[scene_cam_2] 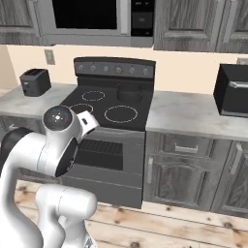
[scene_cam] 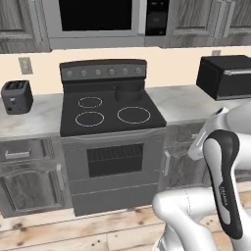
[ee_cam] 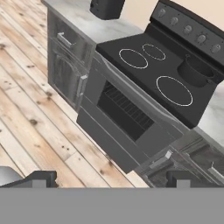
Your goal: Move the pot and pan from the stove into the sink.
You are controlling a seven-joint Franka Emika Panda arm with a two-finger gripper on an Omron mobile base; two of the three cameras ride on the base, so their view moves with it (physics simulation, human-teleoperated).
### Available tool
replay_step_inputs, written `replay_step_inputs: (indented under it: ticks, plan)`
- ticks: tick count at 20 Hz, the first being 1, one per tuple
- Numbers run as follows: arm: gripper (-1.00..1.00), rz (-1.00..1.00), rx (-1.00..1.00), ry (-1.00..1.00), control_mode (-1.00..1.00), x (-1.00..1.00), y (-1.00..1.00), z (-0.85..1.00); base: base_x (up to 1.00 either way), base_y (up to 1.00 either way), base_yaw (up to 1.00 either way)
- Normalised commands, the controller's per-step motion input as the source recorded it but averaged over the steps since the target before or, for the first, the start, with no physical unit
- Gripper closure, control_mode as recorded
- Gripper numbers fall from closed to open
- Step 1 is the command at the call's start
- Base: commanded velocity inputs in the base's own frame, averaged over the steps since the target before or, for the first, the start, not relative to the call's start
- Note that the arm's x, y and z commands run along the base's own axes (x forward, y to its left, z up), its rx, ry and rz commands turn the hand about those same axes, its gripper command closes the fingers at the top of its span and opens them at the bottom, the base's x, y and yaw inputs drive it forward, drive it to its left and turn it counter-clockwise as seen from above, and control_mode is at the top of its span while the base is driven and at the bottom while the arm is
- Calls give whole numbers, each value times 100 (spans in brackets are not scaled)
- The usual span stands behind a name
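Kitchen with marble counter [scene_cam: 186, 105] beside stove [scene_cam: 110, 115]; pot [scene_cam: 128, 92] sitting on back burner, untouched. Gripper [ee_cam: 111, 177] spread wide, grasping nothing. Nothing moved to sink yet, by appearances.

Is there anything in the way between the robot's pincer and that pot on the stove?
Nothing visible. The pincer hangs open over the floor in front of the stove, and the pot sits on the back right burner with bare glass top before it.

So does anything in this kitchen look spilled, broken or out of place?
Nothing stands out. The pot sits upright on the stove's back right burner, the toaster stands square on the counter, and no spill shows.
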Motion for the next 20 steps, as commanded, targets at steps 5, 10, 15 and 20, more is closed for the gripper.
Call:
replay_step_inputs:
  ticks: [5,10,15,20]
  plan:
    - [-100,0,0,0,100,0,0,0,1,0,0]
    - [-100,0,0,0,100,0,0,0,39,0,0]
    - [-100,0,0,0,100,0,0,0,65,0,-1]
    - [-100,0,0,0,100,0,0,0,72,0,-3]
